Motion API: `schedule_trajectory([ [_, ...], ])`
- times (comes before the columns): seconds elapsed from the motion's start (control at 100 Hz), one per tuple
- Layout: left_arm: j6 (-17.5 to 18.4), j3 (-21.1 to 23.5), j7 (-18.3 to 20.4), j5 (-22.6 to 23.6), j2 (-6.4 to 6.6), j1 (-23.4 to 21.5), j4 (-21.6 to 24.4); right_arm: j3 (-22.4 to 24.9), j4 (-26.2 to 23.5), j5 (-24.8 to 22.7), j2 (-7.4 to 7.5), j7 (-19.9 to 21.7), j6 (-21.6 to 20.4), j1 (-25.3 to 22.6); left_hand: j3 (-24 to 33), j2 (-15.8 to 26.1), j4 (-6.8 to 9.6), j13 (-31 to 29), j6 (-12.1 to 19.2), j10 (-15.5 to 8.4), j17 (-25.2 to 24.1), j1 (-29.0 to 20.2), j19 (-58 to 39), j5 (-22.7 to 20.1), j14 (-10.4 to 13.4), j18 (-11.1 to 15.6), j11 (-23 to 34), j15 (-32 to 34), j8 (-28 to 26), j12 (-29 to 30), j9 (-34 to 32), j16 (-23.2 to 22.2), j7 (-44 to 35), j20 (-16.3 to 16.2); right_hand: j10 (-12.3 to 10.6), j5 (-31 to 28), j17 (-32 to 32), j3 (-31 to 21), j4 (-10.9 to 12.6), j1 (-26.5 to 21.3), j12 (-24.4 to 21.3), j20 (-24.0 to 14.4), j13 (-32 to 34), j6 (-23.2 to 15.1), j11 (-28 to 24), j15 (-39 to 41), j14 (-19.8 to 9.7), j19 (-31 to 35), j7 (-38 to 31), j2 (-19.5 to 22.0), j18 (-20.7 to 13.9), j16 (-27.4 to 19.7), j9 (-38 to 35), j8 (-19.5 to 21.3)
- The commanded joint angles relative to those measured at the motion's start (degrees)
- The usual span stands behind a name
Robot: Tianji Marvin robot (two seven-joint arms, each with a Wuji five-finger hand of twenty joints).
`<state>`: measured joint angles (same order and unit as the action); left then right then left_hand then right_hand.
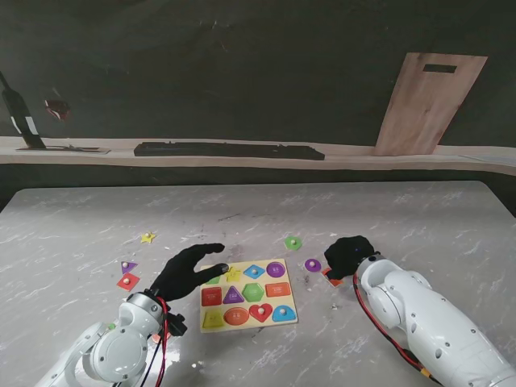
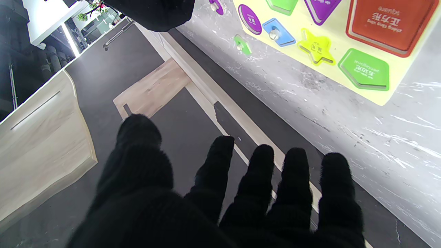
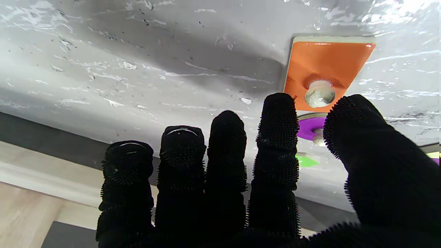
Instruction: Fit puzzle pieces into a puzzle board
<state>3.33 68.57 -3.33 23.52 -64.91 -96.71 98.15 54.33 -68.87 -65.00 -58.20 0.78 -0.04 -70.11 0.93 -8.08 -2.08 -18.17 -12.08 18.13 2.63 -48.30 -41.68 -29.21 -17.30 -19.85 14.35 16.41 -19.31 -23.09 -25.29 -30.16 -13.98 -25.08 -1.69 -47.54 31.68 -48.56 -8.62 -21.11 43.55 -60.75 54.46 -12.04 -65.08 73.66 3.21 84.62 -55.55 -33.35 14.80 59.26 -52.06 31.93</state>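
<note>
1. While the left hand [image 1: 187, 270] hovered lower centre-left of the stand view, fingers spread and holding nothing, its tips reached the puzzle board [image 1: 247, 321]; loose pieces lay at mid-left: a yellow star [image 1: 147, 238], a purple piece [image 1: 128, 266], a red piece [image 1: 127, 281].
2. The board sat lower centre, mostly empty.
3. Right of it lay a green piece [image 1: 293, 242] and a purple round piece [image 1: 313, 264]; the right hand [image 1: 348, 256], fingers extended and gripping nothing, hung over an orange piece [image 3: 327, 70].
</note>
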Motion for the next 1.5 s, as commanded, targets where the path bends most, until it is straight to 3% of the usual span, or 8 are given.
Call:
schedule_trajectory([
  [0.0,-0.1,-0.1,0.0,-0.1,-0.05,-0.1,0.0,-0.2,-0.3,-0.2,0.13,0.2,0.0,-0.5,-1.8,1.7,0.65,0.6,1.6,-1.0,-0.8,-0.2,-0.3,-0.2,2.5,-0.5,-0.8,-0.8,0.1,0.7,-0.4,0.5,0.9,-0.5,0.9,-1.5,0.8,-1.1,-1.9,-1.4,0.8,-1.5,1.9,-1.5,-0.7,2.2,0.9,2.9,-2.1,-1.1,1.9,0.7,-1.7,-0.8],
  [0.23,-0.1,-0.2,0.1,-0.2,-0.03,0.0,0.0,-0.4,0.2,0.3,0.13,0.3,0.1,-0.7,-1.7,1.7,0.65,0.6,1.6,-1.0,-0.8,-0.2,-0.3,-0.2,2.5,-0.5,-0.8,-0.8,0.2,0.8,-0.4,0.5,1.0,-0.5,0.8,-1.7,1.0,-1.1,-2.0,-1.9,0.8,-1.5,2.0,-2.1,-0.7,2.2,0.8,2.9,-2.7,-1.0,1.9,0.7,-2.0,-1.1],
  [0.39,-0.2,-0.2,0.2,-0.2,-0.02,0.0,-0.1,-1.0,0.9,1.4,0.11,0.9,0.0,-0.4,-1.8,1.7,0.65,0.6,1.6,-1.0,-0.9,-0.2,-0.3,-0.2,2.5,-0.6,-0.8,-0.8,0.2,0.8,-0.4,0.5,0.9,-0.5,0.5,-1.3,1.1,-2.7,-2.6,-6.0,0.6,-1.5,2.3,-3.5,-0.6,2.1,1.0,2.9,-5.8,-1.1,1.9,0.4,-2.6,-3.7],
  [0.71,-0.2,-0.2,0.1,-0.1,-0.03,0.0,-0.1,0.6,-0.4,2.7,0.10,3.1,-1.1,-1.6,-1.8,1.8,0.65,0.7,1.5,-1.0,-0.9,-0.3,-0.3,-0.2,2.5,-0.6,-0.9,-0.8,0.2,0.8,-0.3,0.5,1.0,-0.4,1.9,-2.0,1.1,-8.0,-3.2,-10.7,-0.8,-1.4,2.4,-0.7,0.6,1.7,1.4,2.9,-5.3,-3.7,1.9,0.2,-3.4,-6.3],
  [1.17,-0.3,-0.2,0.2,-0.2,-0.01,0.1,-0.1,3.9,-5.0,-0.8,-0.29,-5.9,-8.3,-4.7,-1.8,1.7,0.63,0.6,1.6,-1.1,-0.8,-0.2,-0.3,-0.2,2.5,-0.5,-0.8,-0.8,0.2,0.8,-0.4,0.5,0.9,-0.4,0.8,-2.6,2.2,-9.9,-3.2,-9.6,-2.5,-1.1,3.2,-3.2,0.4,1.1,0.8,2.7,-5.4,-5.8,1.4,-0.4,-3.9,-7.5],
  [1.49,-0.2,-0.2,0.4,-0.3,0.01,0.1,-0.2,-1.0,-5.2,-0.8,-0.46,-9.8,-15.6,-1.2,-1.8,1.7,0.64,0.6,1.6,-1.1,-0.8,-0.2,-0.3,-0.3,2.5,-0.5,-0.8,-0.8,0.2,0.8,-0.4,0.5,0.9,-0.5,0.2,-3.2,3.4,-11.6,-2.3,-8.6,-2.7,-0.9,4.0,-4.0,-0.1,1.5,-0.4,2.8,-6.2,-7.8,0.5,-0.1,-4.4,-7.7],
])
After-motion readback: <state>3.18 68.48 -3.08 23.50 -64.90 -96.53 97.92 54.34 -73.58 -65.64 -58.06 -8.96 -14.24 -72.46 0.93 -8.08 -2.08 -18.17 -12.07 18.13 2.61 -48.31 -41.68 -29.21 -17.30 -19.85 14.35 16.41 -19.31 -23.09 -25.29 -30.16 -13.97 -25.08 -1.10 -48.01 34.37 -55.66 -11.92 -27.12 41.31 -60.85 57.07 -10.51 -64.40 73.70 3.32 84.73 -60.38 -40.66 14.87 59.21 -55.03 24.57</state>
